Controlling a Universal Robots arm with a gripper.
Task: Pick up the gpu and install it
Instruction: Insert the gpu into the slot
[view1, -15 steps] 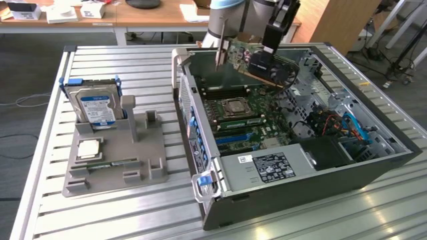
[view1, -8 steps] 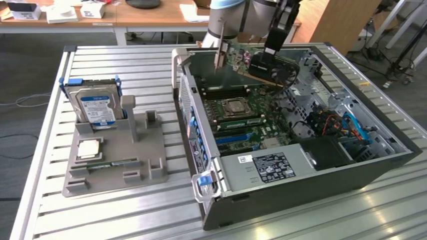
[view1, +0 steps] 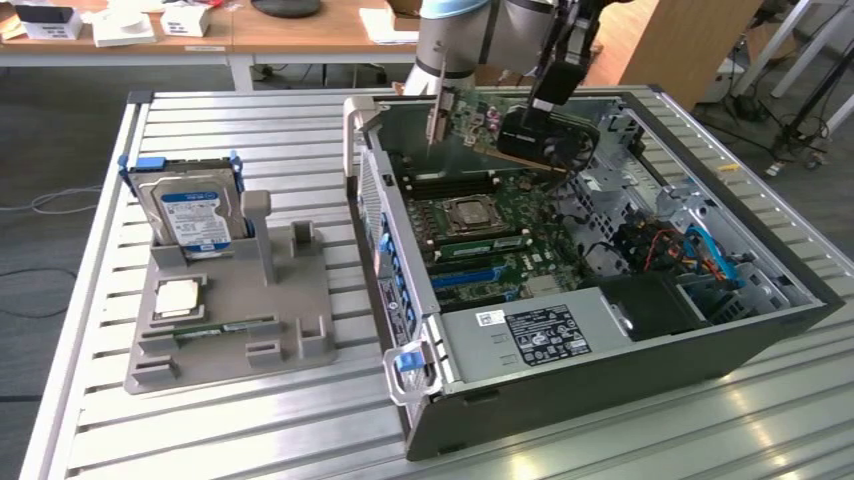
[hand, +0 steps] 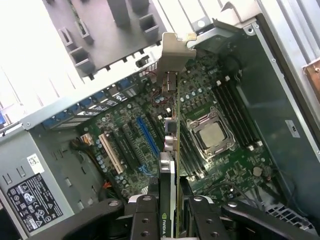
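The gpu, a green card with a black cooler and a silver end bracket, hangs tilted over the far end of the open computer case. My gripper is shut on its cooler end from above. In the wrist view the gpu is seen edge-on between my fingers, with its bracket pointing toward the case's rear wall. It hangs above the motherboard, apart from the blue and black expansion slots below it.
A grey fixture on the slatted table at the exterior view's left holds a silver hard drive, a processor chip and a memory stick. Inside the case are the processor socket, the power supply and cables.
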